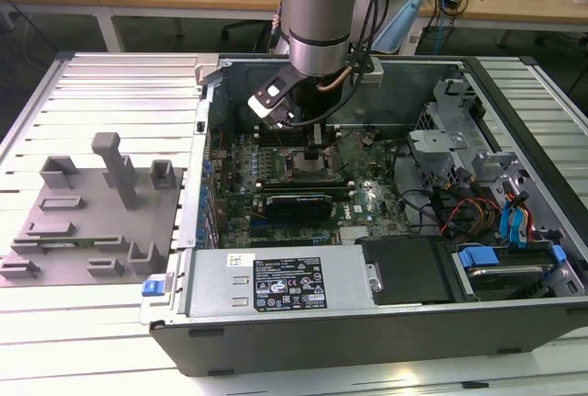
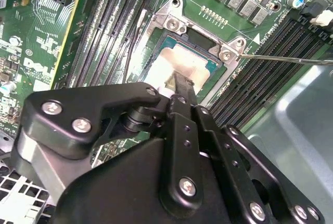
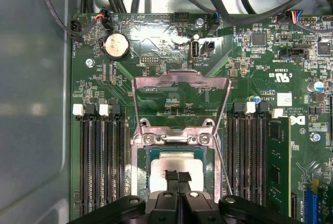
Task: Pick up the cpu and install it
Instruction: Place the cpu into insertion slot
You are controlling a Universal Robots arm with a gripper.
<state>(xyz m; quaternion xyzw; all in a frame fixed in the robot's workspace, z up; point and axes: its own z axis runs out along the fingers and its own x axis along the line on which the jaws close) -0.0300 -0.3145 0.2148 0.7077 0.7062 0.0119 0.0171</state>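
The cpu point(image 3: 165, 162) lies flat inside the socket frame point(image 3: 139, 168) on the green motherboard, its silver top showing in both wrist views point(image 2: 174, 60). My gripper point(image 3: 178, 176) reaches straight down onto it. The two black fingertips point(image 2: 179, 81) are pressed together and rest on the chip's top, with nothing between them. The socket's metal load plate point(image 3: 179, 86) is swung open, away from the chip. In the exterior view the gripper point(image 1: 312, 152) hangs inside the open computer case, over the middle of the board.
Memory slots point(image 3: 99, 161) flank the socket and a thin lever rod point(image 2: 281, 57) juts out beside it. Cables point(image 1: 459, 212) and a drive cage fill the case at the exterior view's right. A grey fixture plate point(image 1: 92, 221) lies at the exterior view's left, and the power supply point(image 1: 276, 281) is in front.
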